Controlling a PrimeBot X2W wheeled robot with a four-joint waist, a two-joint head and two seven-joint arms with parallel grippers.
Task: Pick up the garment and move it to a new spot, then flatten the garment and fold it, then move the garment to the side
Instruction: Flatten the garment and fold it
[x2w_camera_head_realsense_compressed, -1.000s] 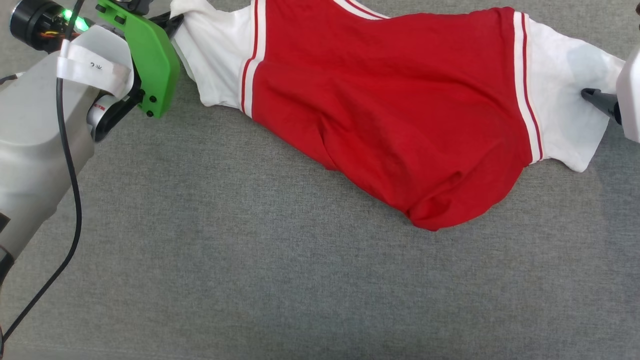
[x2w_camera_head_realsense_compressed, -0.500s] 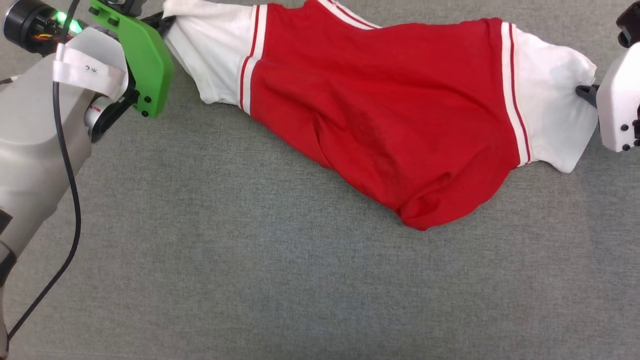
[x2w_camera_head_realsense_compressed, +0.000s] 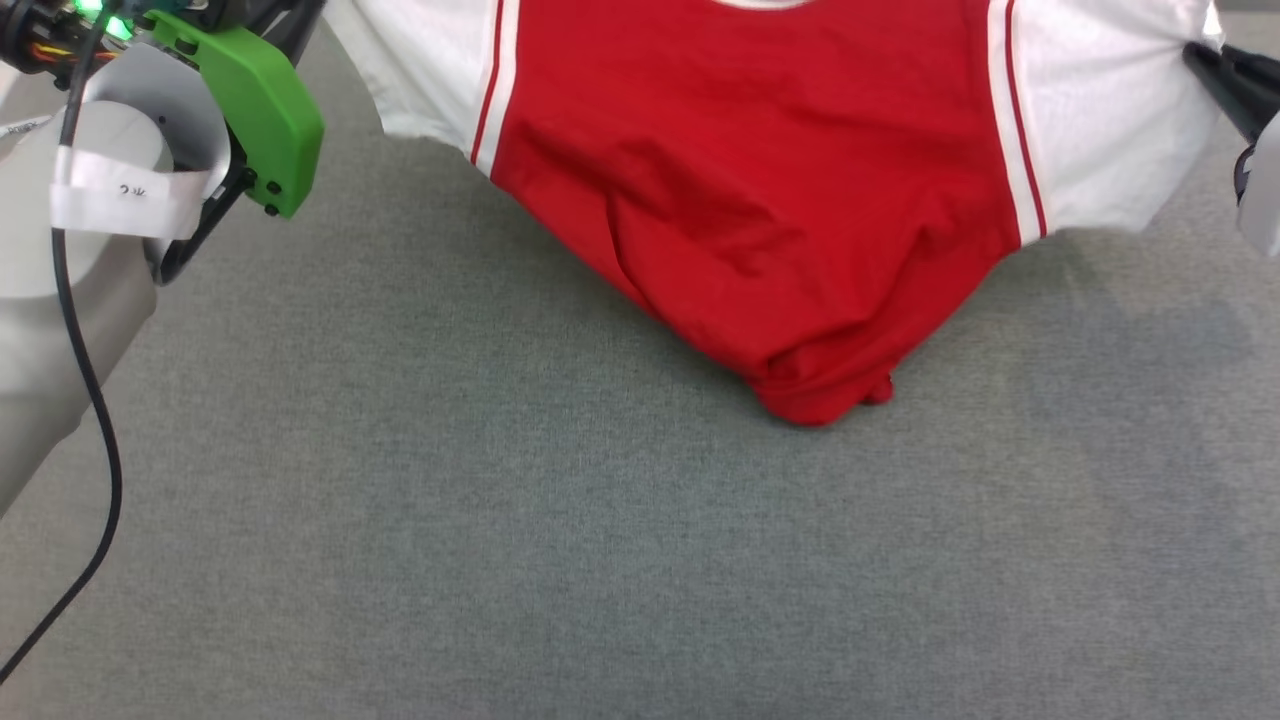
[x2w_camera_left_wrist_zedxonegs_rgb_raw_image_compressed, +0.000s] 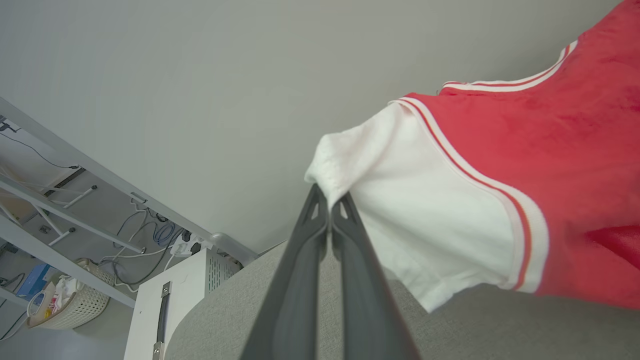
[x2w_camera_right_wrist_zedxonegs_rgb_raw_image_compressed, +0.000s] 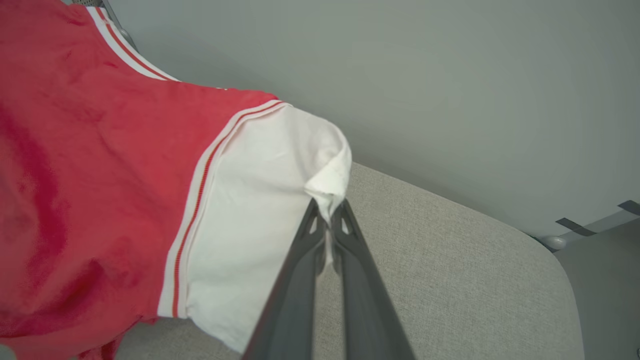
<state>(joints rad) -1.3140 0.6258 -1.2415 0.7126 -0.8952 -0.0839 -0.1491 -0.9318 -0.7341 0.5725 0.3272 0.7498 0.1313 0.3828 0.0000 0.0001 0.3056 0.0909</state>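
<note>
Jaws closed: left gripper (x2w_camera_left_wrist_zedxonegs_rgb_raw_image_compressed: 329, 201) and right gripper (x2w_camera_right_wrist_zedxonegs_rgb_raw_image_compressed: 328, 207) pinch garment (x2w_camera_head_realsense_compressed: 760, 200) sleeves.

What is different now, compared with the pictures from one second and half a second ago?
The right gripper closed on the right sleeve, which it had only approached with open jaws. Both sleeves were lifted, so the garment now hangs between the grippers, its bunched lower end on the grey surface. The left gripper stayed shut on the left sleeve.

bright even diffuse light, soft shadow beneath the garment (x2w_camera_head_realsense_compressed: 760, 200), wide-angle distortion at wrist-view edges
</note>
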